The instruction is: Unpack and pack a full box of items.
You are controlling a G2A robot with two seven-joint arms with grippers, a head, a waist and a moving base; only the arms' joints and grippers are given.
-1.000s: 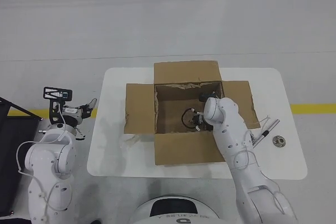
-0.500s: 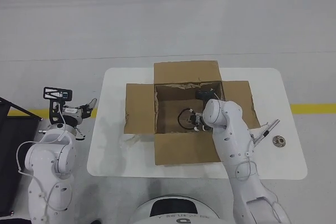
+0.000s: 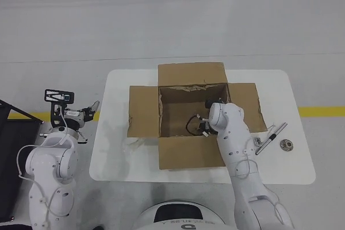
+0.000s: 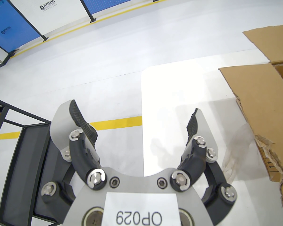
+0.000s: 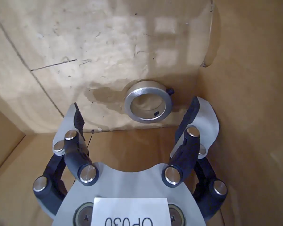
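Note:
An open cardboard box (image 3: 192,75) stands mid-table with its flaps spread. My right gripper (image 3: 196,124) is down inside it near the right wall. In the right wrist view a silver metal ring (image 5: 148,104) with a small set screw lies flat on the box floor (image 5: 85,36) in a corner. My right gripper (image 5: 135,107) is open, its fingers on either side of the ring and just short of it. My left gripper (image 3: 92,108) hangs open and empty beyond the table's left edge, and its open fingers (image 4: 83,123) frame bare floor and the table corner.
On the table right of the box lie a silver rod with a black part, a small round metal part (image 3: 286,144) and a tiny piece (image 3: 257,140). A black rack (image 4: 26,154) stands on the floor at far left. Crumpled clear film (image 4: 238,147) lies by the box's left flap (image 4: 257,95).
My right arm's elbow has swung in toward the box, uncovering the rod on the table, while its gripper shifted only slightly inside the box. The left arm has not moved.

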